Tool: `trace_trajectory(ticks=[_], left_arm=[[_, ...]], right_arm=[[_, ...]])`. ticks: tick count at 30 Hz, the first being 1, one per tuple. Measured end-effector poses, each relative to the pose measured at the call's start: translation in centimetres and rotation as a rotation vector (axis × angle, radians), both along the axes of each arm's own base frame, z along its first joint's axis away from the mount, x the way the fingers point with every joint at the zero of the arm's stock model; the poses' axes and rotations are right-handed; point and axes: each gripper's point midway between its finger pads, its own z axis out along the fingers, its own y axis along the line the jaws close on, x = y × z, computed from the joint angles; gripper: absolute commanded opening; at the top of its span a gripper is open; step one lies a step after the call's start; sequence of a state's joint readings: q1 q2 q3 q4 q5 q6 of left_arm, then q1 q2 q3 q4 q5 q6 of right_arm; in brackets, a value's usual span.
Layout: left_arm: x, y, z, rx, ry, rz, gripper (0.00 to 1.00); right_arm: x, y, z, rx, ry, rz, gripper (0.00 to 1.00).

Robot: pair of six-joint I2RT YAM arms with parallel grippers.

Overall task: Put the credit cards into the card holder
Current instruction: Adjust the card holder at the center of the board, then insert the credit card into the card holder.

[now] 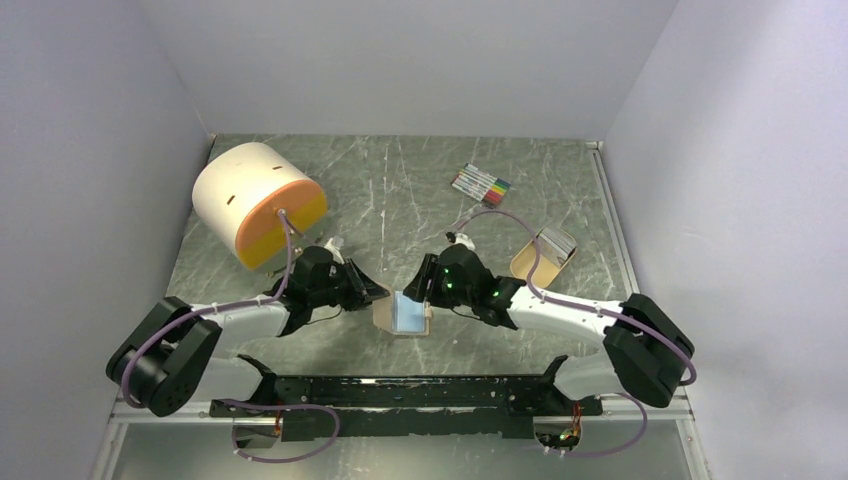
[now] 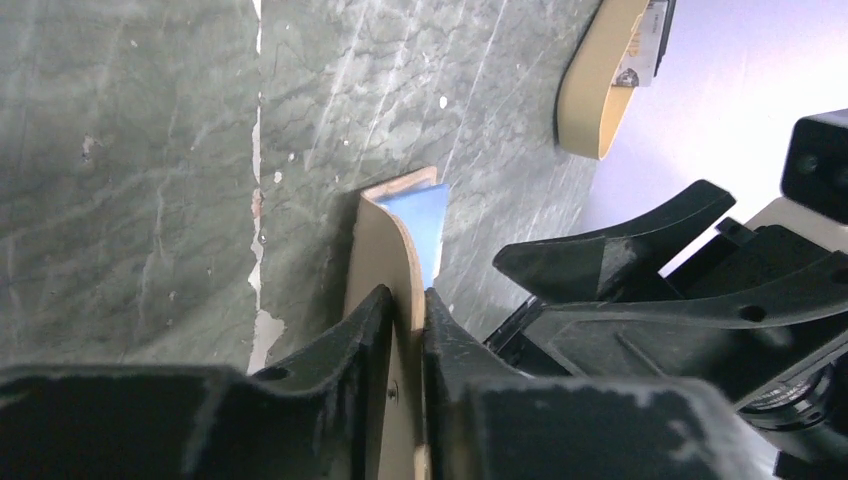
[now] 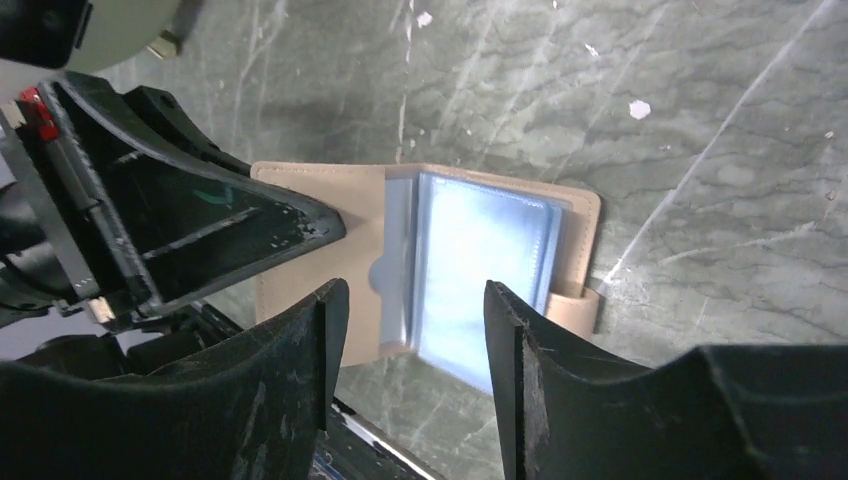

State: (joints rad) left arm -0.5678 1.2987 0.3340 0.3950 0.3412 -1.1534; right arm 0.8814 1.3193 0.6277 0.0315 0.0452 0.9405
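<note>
The tan card holder [image 1: 402, 315] lies open on the table near the front middle, its pale blue sleeves [image 3: 480, 255] facing up. My left gripper [image 2: 408, 305] is shut on its left cover [image 2: 385, 250]. My right gripper [image 3: 415, 305] is open and empty, hovering just above the holder's far edge, with the left gripper's fingers [image 3: 220, 230] to its left. The credit cards [image 1: 556, 241] sit as a small stack in the tan tray [image 1: 535, 262] behind the right arm; they also show in the left wrist view [image 2: 645, 45].
A large white and orange cylinder [image 1: 258, 200] lies on its side at the back left. A bundle of coloured marker pens [image 1: 481, 185] lies at the back, right of centre. Grey walls close in the table on both sides and at the back.
</note>
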Motion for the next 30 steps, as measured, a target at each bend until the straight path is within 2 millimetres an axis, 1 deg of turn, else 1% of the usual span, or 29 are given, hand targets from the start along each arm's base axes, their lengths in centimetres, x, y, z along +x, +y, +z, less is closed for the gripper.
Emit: trace_trajectory(ticks=[3, 6, 9, 16, 19, 30], left_arm=[[-0.2, 0.0, -0.5, 0.013, 0.015, -0.007, 0.42], [-0.4, 0.2, -0.9, 0.041, 0.030, -0.016, 0.44], [-0.7, 0.5, -1.3, 0.075, 0.039, -0.025, 0.41], [-1.4, 1.9, -2.3, 0.165, 0.050, -0.027, 0.30], [-1.5, 2.3, -2.7, 0.194, 0.052, -0.031, 0.29], [-1.6, 2.4, -2.8, 0.211, 0.042, -0.043, 0.20]], right_arm=[[-0.4, -0.3, -1.1, -0.023, 0.019, 0.009, 0.55], [-0.7, -0.5, -2.5, -0.053, 0.046, 0.014, 0.55], [-0.9, -0.5, -3.3, -0.067, 0.065, 0.020, 0.54], [-1.0, -0.2, -3.9, -0.065, 0.079, 0.033, 0.54], [-1.1, -0.2, -4.5, -0.075, 0.089, 0.033, 0.54], [-0.9, 0.3, -5.1, -0.066, 0.097, 0.040, 0.53]])
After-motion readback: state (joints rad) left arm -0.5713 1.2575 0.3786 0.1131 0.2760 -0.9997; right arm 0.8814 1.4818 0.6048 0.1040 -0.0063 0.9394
